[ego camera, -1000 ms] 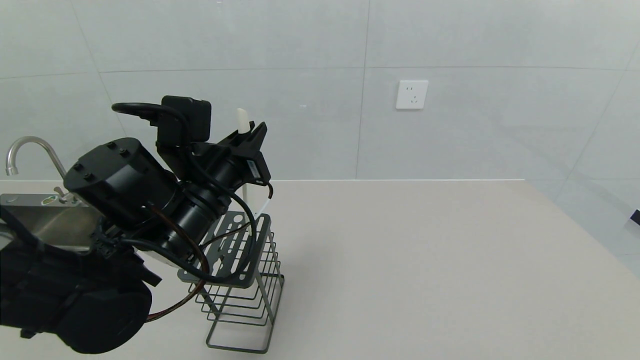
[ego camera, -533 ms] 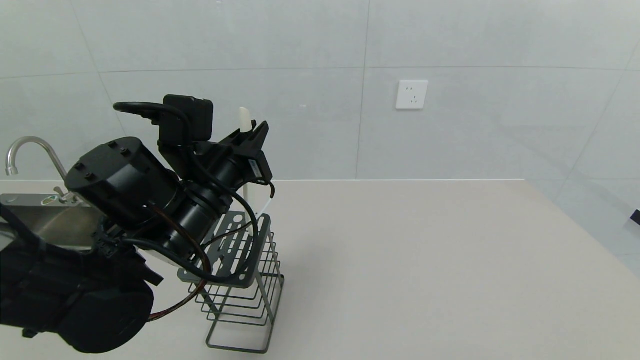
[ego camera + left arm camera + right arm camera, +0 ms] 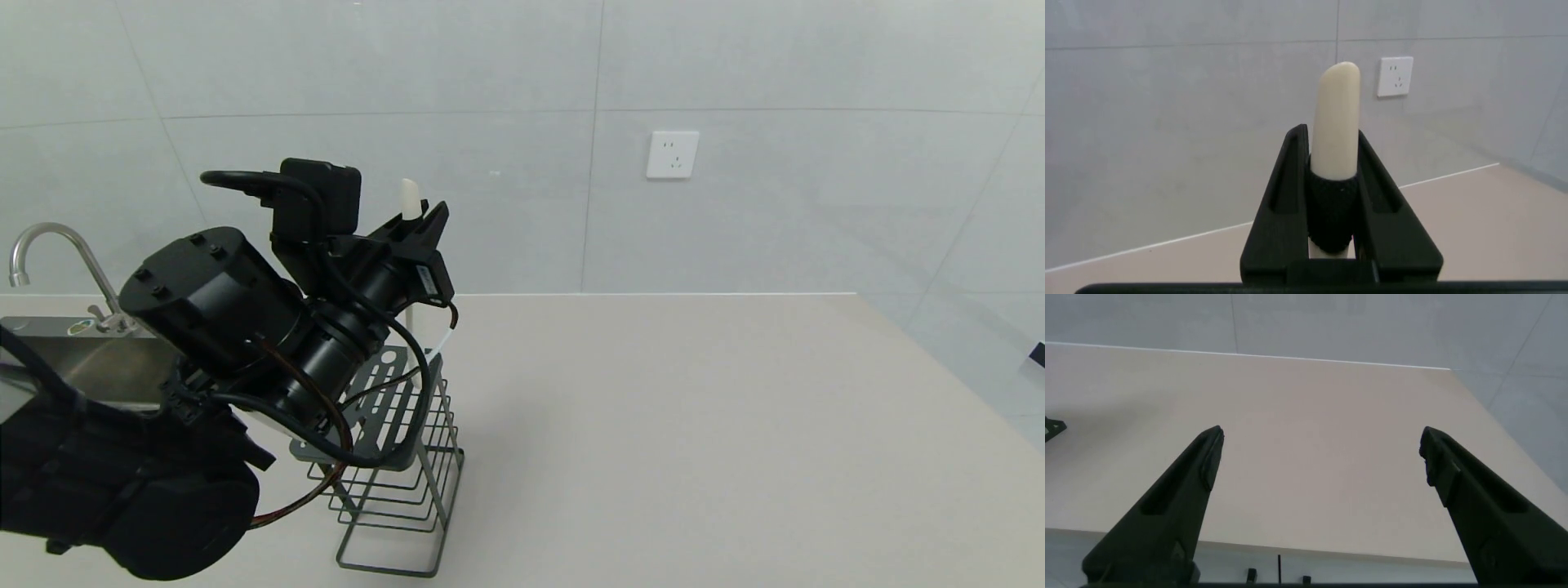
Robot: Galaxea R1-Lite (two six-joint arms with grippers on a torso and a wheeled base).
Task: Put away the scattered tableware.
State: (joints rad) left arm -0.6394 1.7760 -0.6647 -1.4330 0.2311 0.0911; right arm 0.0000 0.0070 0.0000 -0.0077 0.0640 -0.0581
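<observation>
Left tool [image 3: 418, 214]: clamped shut on the cream-white rounded handle of a utensil [image 3: 1337, 114]. The two black fingers press its sides, and a dark collar sits around it at the grip.
Utensil attitude: roughly upright, with the handle tip poking above the fingers. A pale shaft runs down under the tool toward the rack. Its working end is hidden by the arm, so the kind of utensil can't be told.
Utensil place: held in the air over the dark grey wire cutlery rack with the slotted top plate [image 3: 406, 482]. Can't tell whether the lower end has entered a slot.
Rack place: on the pale beige desk [image 3: 694, 425], just beside the steel sink [image 3: 98, 367], on its right.
Right tool [image 3: 1321, 437]: fingers wide apart with nothing between them, held over bare desk.
Step, as judged: lowering the utensil into a rack slot.
Risk, miss: the arm hides the slots from the head view. An off-line descent would land the tip on the plate between slots and skid the utensil in the grip.
Risk, tip-over: the rack looks light and tall, so a sideways push from the shaft or wrist cable could shove or topple it.
Risk, early release: letting go while tilted would drop the utensil against the rack edge or onto the desk.
</observation>
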